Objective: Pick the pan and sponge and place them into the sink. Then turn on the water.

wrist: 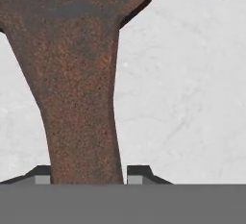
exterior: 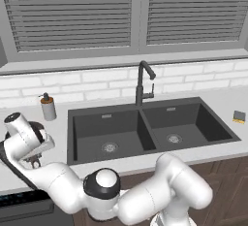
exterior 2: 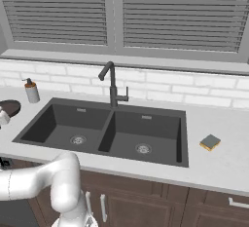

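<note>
Place: a home kitchen, apparently rendered.
Signs: double-basin sink (exterior 2: 58, 116) with gooseneck faucet (exterior 2: 112, 87), pale worktop (exterior 2: 219, 165), white tile backsplash (exterior 2: 194, 92), blinded window (exterior 2: 170, 11), wood cabinets (exterior 2: 160, 206).

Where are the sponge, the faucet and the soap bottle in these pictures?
sponge (exterior 2: 210, 142): right base view, on its dark top layer.
faucet (exterior: 140, 87): left base view, on its upright stem.
soap bottle (exterior: 48, 107): left base view, on the body below the pump.
</note>
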You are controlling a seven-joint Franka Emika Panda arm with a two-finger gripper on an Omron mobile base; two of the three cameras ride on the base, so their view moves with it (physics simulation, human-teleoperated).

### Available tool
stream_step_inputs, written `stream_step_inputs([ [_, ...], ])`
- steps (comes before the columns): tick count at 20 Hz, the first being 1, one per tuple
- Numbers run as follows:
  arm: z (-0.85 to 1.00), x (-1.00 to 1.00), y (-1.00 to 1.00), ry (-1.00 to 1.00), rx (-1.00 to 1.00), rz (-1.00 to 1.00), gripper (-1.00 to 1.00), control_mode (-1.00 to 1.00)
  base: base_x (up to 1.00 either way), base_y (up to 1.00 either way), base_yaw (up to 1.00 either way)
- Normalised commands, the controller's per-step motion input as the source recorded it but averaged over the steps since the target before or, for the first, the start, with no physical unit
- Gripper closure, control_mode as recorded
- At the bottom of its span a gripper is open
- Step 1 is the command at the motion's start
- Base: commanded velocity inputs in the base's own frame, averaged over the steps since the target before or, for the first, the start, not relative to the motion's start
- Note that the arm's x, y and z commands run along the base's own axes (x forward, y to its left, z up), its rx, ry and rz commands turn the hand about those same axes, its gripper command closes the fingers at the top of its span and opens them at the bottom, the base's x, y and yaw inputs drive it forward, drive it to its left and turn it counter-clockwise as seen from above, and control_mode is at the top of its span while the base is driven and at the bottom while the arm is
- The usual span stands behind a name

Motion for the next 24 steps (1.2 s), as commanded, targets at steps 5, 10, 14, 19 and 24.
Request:
stream_step_inputs([
  [5, -0.42, 0.1, -0.3, -0.16, 0.08, -0.12, 1.0, -1.0, 0.0, 0.0, 0.0],
  [10, 0.27, 0.01, 0.0, -0.2, 0.1, -0.05, 1.0, -1.0, 0.0, 0.0, 0.0],
  [14, 0.99, 0.0, 0.0, -0.06, 0.07, -0.07, 1.0, -1.0, 0.0, 0.0, 0.0],
  [19, 0.98, -0.18, -0.14, 0.09, 0.06, -0.21, 1.0, -1.0, 0.0, 0.0, 0.0],
  [24, 0.52, -0.17, -0.67, 0.18, 0.01, -0.39, 1.0, -1.0, 0.0, 0.0, 0.0],
])
